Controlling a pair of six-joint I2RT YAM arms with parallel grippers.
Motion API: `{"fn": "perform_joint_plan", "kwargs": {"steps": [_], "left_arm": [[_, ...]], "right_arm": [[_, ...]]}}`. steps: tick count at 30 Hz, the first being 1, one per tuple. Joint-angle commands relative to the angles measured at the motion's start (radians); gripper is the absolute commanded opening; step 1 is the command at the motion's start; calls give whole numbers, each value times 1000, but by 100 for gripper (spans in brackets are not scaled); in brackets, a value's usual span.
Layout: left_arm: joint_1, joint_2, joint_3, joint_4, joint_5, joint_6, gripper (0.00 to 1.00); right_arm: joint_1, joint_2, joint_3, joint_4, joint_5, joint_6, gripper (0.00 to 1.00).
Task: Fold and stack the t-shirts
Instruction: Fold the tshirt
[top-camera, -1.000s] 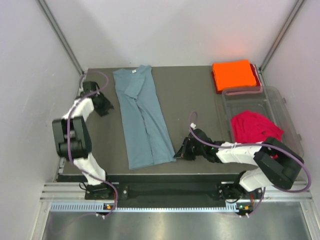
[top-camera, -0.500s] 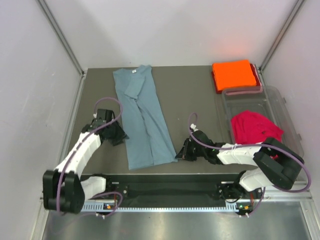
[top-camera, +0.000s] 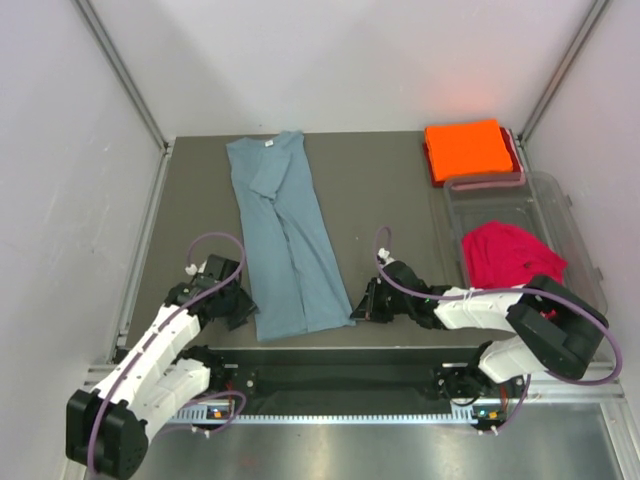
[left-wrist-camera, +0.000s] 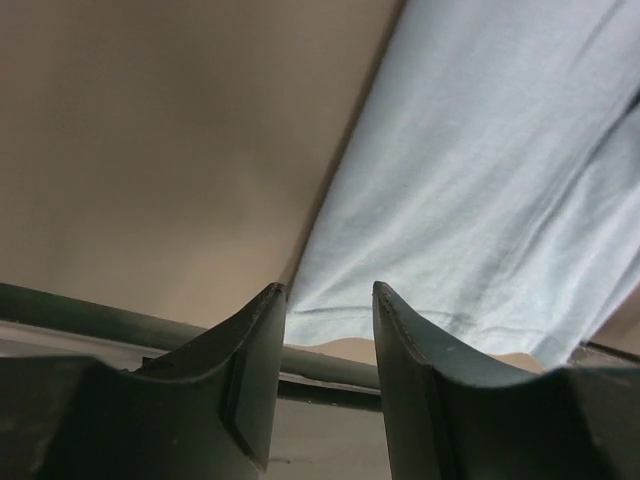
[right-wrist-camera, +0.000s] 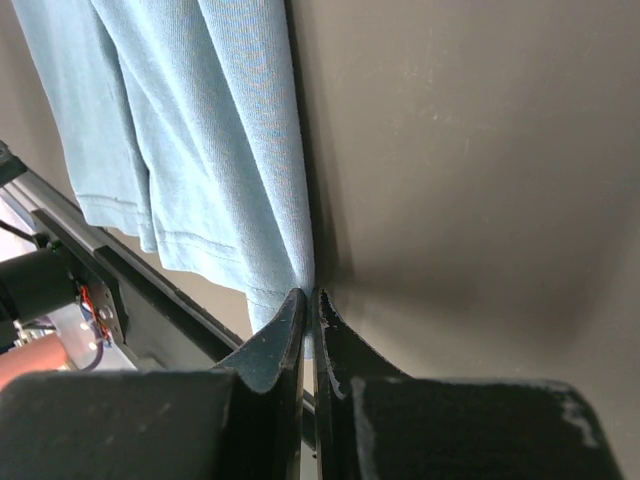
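A long grey-blue t-shirt (top-camera: 285, 240) lies flat on the dark table (top-camera: 390, 200). It is folded into a thin strip. One end is by the far edge of the table. The bottom end is by the near edge, close to the robot.

The left claw (top-camera: 240, 308) sits low, just beside the bottom left corner of the grey-blue t-shirt. Its two fingers (left-wrist-camera: 255, 370) are part way open, with a gap between them. Nothing is in that gap. In the left wrist view the hem of the shirt is just in front of the finger tips. I cannot tell if they touch the cloth.

The right claw (top-camera: 357, 308) is at the bottom right corner of the same shirt. Its fingers (right-wrist-camera: 275, 345) are pressed tight together. The right wrist view shows the edge of the blue cloth running right in between the tips, so this claw is pinching the shirt by its side edge near the hem. The rest of the shirt lies flat on the table.

An orange t-shirt (top-camera: 467, 148) is folded into a neat square in the far right corner of the table. Just in front of it stands a clear plastic tub (top-camera: 575, 225). A red t-shirt (top-camera: 505, 255) lies inside the tub in a crumpled heap.
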Motion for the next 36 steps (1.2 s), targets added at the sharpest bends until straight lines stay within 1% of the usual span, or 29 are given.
{"fn": "perform_joint_plan", "kwargs": {"steps": [1, 3, 7, 9, 12, 15, 18, 19, 20, 22, 24, 26, 30, 33, 36], "left_arm": [[-13, -9, -43, -33, -21, -67, 45], [-28, -21, -72, -17, -10, -82, 44], [-47, -26, -79, -20, -16, -85, 43], [-54, -8, -90, -3, -8, -95, 43], [-68, 17, -118, 40, 12, -105, 42], [-85, 31, -139, 66, 15, -118, 37], [-107, 35, -135, 59, -3, -119, 28], [-114, 38, -124, 54, -11, -116, 24], [-117, 43, -115, 48, -20, -113, 12], [-117, 55, -75, 5, -31, -95, 0], [-119, 69, -38, -18, -40, -81, 0], [-120, 75, -23, -46, -43, -75, 0], [-133, 63, 2, -85, -56, -69, 0], [-140, 61, 0, -90, -56, -64, 0], [-180, 81, 9, -93, -69, -67, 0]], "right_arm": [[14, -29, -16, 6, -25, -36, 2], [11, -31, -14, 6, -22, -36, 2], [11, -25, -14, 12, -23, -31, 2], [11, -20, -18, 20, -23, -25, 2], [8, -12, -16, 26, -26, -22, 2], [8, -15, -17, 26, -28, -20, 2], [7, -20, -16, 17, -25, -23, 3], [7, -20, -11, 12, -22, -28, 4], [5, -14, -5, 6, -23, -45, 5], [-7, 1, 28, -49, -20, -74, 6], [-15, 15, 45, -84, -32, -114, 6], [-15, 18, 64, -98, -45, -138, 3], [-3, -15, 59, -121, -71, -137, 1], [17, -38, 55, -141, -47, -120, 0], [36, -45, 53, -167, 4, -97, 1]]}}
